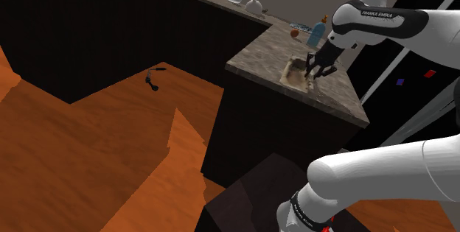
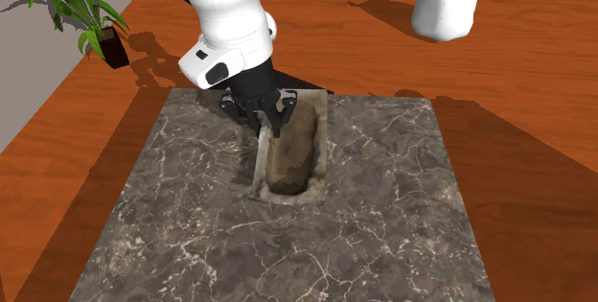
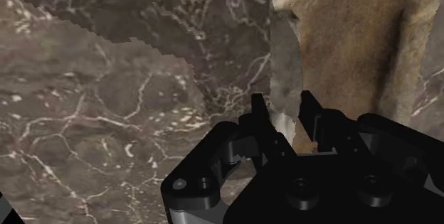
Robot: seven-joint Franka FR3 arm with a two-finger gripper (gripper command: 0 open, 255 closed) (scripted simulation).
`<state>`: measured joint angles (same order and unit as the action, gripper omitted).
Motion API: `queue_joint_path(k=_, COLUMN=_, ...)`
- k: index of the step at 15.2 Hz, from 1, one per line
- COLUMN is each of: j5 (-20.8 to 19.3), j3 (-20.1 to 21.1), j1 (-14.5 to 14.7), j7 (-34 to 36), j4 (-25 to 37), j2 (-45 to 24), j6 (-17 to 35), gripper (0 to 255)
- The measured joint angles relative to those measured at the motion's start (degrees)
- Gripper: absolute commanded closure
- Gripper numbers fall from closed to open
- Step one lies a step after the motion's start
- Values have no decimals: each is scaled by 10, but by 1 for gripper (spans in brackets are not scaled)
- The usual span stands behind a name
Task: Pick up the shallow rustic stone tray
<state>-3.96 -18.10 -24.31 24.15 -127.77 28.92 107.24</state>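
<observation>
The shallow stone tray (image 2: 292,147) is long and brown with a pale rough rim. It lies flat on the dark marbled counter (image 2: 383,214), near the counter's far edge in the second exterior view. My black gripper (image 2: 271,127) comes down on its long rim at the second exterior view's left. Seen from the wrist, the two fingers of the gripper (image 3: 284,109) straddle that pale rim of the tray (image 3: 341,38) and clasp it, one inside the tray and one outside. In the shoulder view the gripper (image 1: 315,76) is at the tray (image 1: 296,72).
A blue bottle (image 1: 317,32) and glass bowls (image 1: 254,6) stand further back on the counter (image 1: 265,54). A potted plant (image 2: 81,12) and a white rounded object (image 2: 446,3) sit on the orange floor beyond the counter. The counter drops off at its end and sides, but runs on at the back in the shoulder view.
</observation>
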Motion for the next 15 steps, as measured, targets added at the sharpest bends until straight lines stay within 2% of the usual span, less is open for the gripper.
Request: queue_joint_path(k=15, j5=8, j3=6, j1=6, j7=2, j4=120, j2=-17, j6=-104, gripper=255)
